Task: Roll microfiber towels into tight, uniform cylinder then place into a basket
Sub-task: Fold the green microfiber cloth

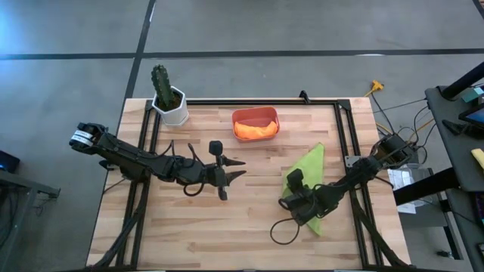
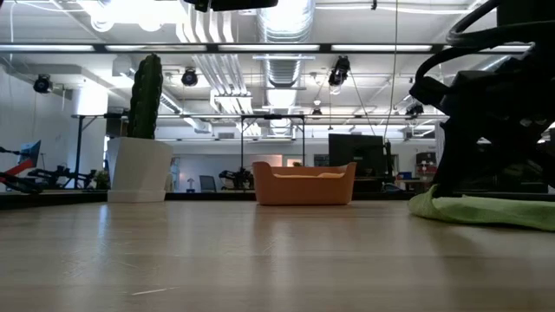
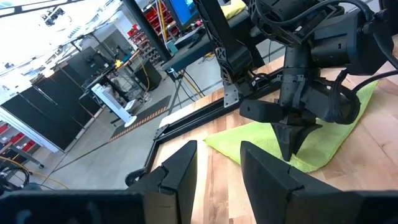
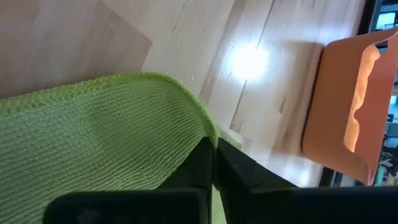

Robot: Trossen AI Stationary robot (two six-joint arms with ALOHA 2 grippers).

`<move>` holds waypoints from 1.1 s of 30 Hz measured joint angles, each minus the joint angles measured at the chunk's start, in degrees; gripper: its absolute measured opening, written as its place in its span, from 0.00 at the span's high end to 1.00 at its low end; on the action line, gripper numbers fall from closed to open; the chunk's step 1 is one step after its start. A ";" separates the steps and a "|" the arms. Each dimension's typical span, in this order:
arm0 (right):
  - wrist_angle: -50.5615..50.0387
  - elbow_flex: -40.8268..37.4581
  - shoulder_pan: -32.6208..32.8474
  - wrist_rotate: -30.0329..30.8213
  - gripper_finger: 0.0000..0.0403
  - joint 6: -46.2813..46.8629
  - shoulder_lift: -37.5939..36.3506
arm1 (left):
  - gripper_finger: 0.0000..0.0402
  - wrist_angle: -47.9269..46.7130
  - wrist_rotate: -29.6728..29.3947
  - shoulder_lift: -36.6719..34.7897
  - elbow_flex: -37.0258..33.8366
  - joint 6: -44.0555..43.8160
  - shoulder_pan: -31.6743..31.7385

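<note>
The lime green towel (image 1: 311, 181) lies on the table's right half, and it also shows in the low view (image 2: 486, 210) and the left wrist view (image 3: 323, 134). My right gripper (image 1: 290, 202) is shut on its left edge. The orange towel (image 1: 255, 129) lies bunched inside the salmon-red basket (image 1: 255, 113) at the far middle. The basket also shows in the low view (image 2: 303, 184) and the right wrist view (image 4: 339, 99). My left gripper (image 1: 237, 169) is open and empty over the table's middle, left of the green towel. My right gripper pinches the green towel's edge (image 4: 208, 134) between its two fingers, and green cloth shows in the narrow gap between them. The fingers (image 3: 291, 140) come from above, pointing down. The edge beside them curls up a little, and the rest of the towel lies slack on the table.
A white pot with a green cactus (image 1: 170, 102) stands at the far left corner. A black rail frame (image 1: 344, 128) runs along the table's far and right sides. Bare wood (image 1: 227, 234) lies along the near edge.
</note>
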 joint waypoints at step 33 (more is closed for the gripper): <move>-26.34 24.47 -16.59 15.35 0.98 19.98 -16.91 | 0.66 -13.60 0.16 5.80 0.88 -25.25 3.61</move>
